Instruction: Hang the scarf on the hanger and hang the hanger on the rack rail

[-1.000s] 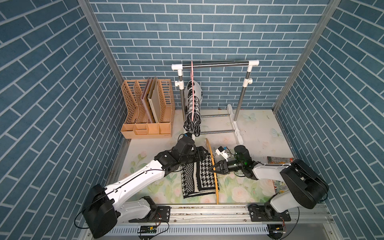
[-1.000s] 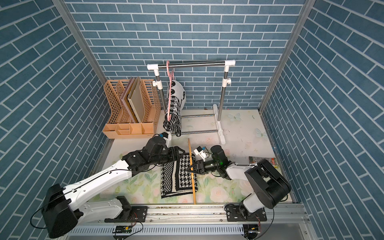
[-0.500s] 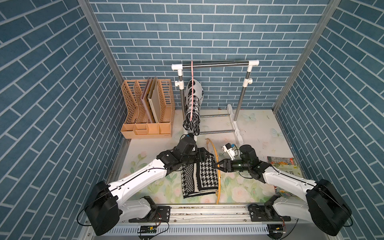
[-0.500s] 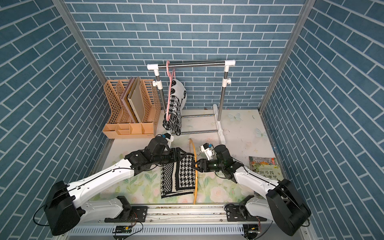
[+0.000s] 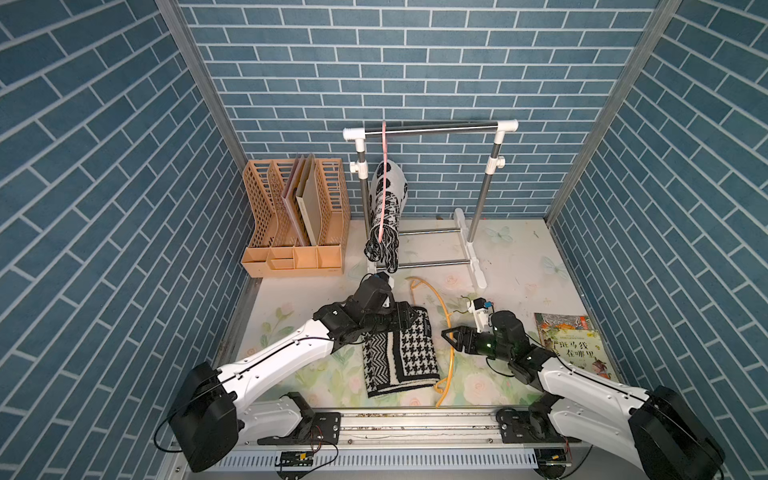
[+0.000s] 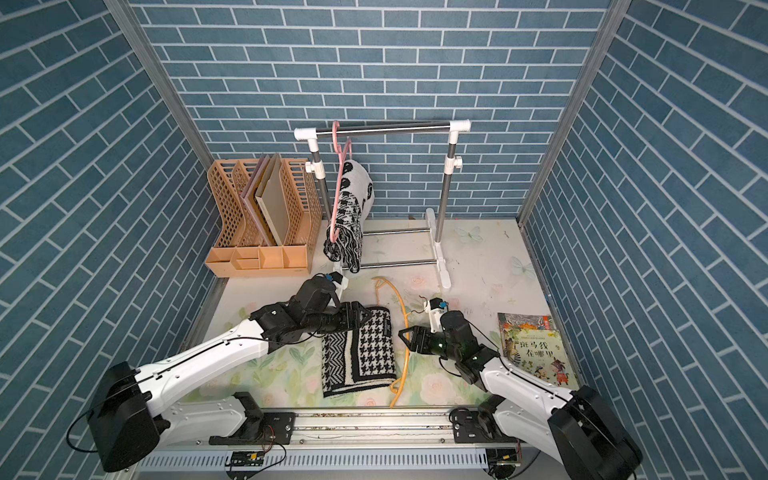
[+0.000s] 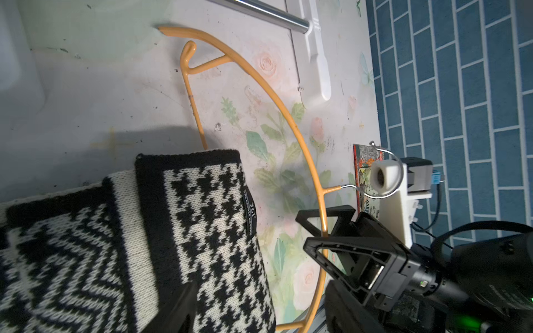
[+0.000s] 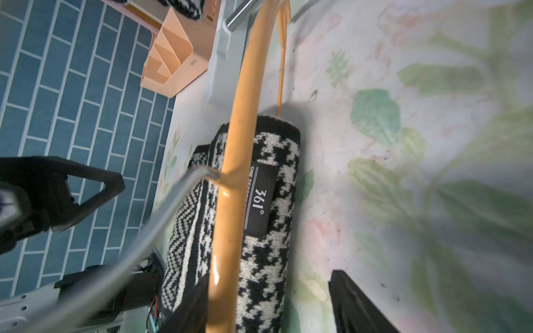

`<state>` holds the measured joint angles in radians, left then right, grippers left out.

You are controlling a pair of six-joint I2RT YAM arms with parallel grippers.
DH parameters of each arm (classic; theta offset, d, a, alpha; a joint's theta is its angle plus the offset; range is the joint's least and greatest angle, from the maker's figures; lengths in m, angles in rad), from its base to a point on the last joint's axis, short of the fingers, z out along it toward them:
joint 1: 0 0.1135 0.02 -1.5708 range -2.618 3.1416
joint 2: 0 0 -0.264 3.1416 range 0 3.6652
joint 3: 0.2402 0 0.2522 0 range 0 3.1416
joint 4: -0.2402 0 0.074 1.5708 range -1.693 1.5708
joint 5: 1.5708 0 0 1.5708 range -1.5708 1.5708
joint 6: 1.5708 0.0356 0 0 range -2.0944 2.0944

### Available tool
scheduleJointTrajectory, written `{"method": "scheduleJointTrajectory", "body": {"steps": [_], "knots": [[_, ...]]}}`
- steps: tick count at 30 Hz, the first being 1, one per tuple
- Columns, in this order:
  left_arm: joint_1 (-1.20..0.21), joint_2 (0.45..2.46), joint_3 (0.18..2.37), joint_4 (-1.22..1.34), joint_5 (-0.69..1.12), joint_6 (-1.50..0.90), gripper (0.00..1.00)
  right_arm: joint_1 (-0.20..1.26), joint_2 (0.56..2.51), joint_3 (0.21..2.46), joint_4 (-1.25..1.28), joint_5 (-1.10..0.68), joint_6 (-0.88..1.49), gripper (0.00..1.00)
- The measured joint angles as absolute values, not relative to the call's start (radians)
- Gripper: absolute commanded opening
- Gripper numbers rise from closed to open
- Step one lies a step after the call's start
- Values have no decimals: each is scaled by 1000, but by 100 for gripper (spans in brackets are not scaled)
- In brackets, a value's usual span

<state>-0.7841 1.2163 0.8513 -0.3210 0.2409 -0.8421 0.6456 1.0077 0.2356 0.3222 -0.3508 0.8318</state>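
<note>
Midway through, by my reckoning: the folded black-and-white houndstooth knitted scarf (image 5: 399,357) lies on the floral worktop (image 5: 498,257), out in front of the white-and-steel clothes rack (image 5: 432,129), on the side of its left post. The slim orange curved clothes hanger (image 8: 239,144) is right alongside, and look, its thin lower bar (image 7: 197,115) runs straight into the scarf's folded end. So the threading looks begun, though how far the bar reaches inside is hidden. The right pincer (image 5: 449,338) stands released, jaws apart with the hanger's curved shoulder passing between them, nothing clamped. The left pincer (image 6: 365,318) sits at the scarf's end nearest the rack, jaws wide; whether it nips the knit I cannot tell. What's left, I'd judge: take hold of the hanger and raise it so the scarf drapes clear of the worktop.
</note>
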Motion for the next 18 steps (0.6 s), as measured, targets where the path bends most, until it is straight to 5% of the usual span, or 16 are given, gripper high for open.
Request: {"method": "scheduleJointTrajectory", "body": {"steps": [18], "knots": [[-784,1212,835,-343,264,-803,74,633,822,6,506,-142,1211,92]]}}
